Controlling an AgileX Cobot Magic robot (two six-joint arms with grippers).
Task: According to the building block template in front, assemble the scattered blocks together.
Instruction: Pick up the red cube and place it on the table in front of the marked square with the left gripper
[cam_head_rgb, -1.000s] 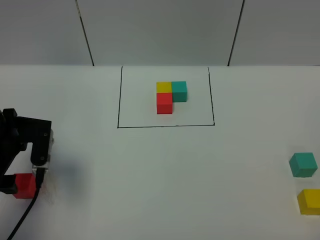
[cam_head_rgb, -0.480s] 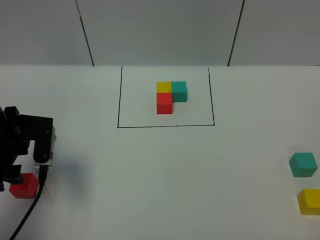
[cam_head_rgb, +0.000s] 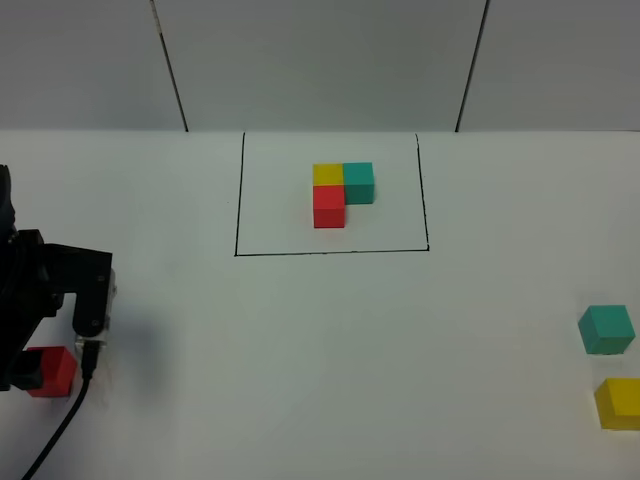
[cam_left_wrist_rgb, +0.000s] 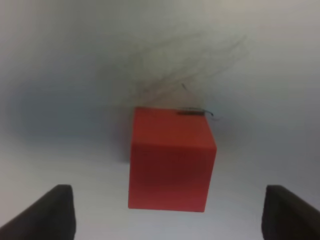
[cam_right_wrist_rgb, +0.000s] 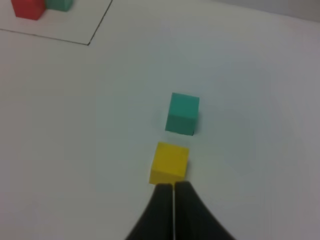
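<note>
Lowered since a second ago, left gripper (cam_left_wrist_rgb: 172, 220) straddles the red cube (cam_left_wrist_rgb: 170, 160) at the bench's (cam_head_rgb: 300, 340) front-left corner, jaws wide, gripping nothing; right gripper (cam_right_wrist_rgb: 173, 186) closed, empty. Off-centre closing could knock the cube askew.

The high camera looks down across the white tabletop (cam_head_rgb: 320, 340) toward the black-framed L of three cubes (cam_head_rgb: 342, 193), the left wrist camera sits close over a small matte red cube (cam_left_wrist_rgb: 170, 160), and the right one sits farther off, sharing a yellow cube (cam_right_wrist_rgb: 170, 162) and teal cube (cam_right_wrist_rgb: 182, 113) with the high view.
</note>
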